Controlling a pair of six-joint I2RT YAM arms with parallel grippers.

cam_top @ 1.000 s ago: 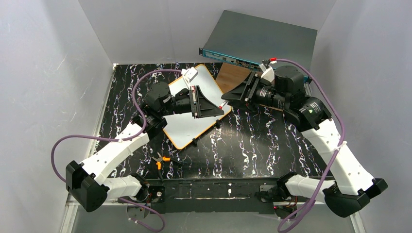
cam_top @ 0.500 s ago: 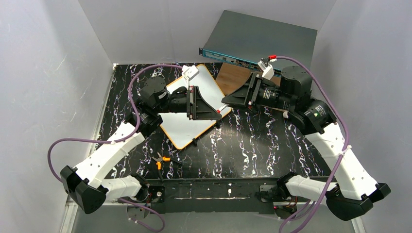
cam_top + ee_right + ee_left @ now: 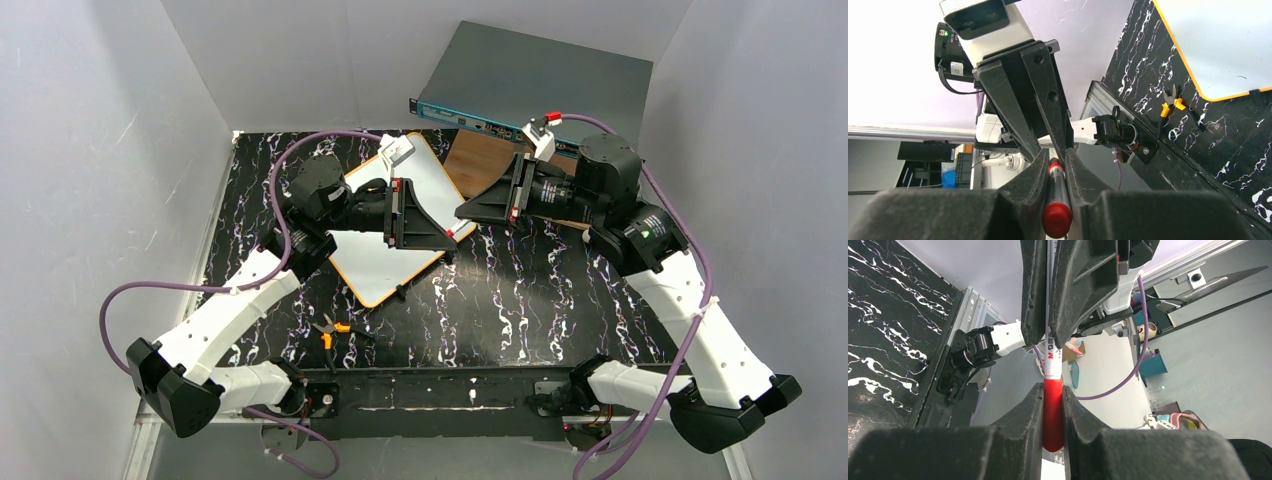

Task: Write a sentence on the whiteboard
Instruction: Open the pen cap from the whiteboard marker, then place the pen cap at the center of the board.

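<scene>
The whiteboard, white with an orange rim, lies on the black marbled table under my left arm. Its corner also shows in the right wrist view. No red writing shows on it. My two grippers meet tip to tip above its right edge. My left gripper is shut on the red cap of a marker. My right gripper is shut on the marker's barrel. In the left wrist view the white barrel runs up into the right fingers.
A brown wooden board lies behind the whiteboard. A dark rack unit leans against the back wall. Orange-handled pliers lie near the front edge and also show in the right wrist view. Grey walls enclose three sides.
My left wrist has levelled out and its fingers have stayed shut on the marker's end. My right arm has lifted and shifted slightly right, and its gripper has closed on the marker.
</scene>
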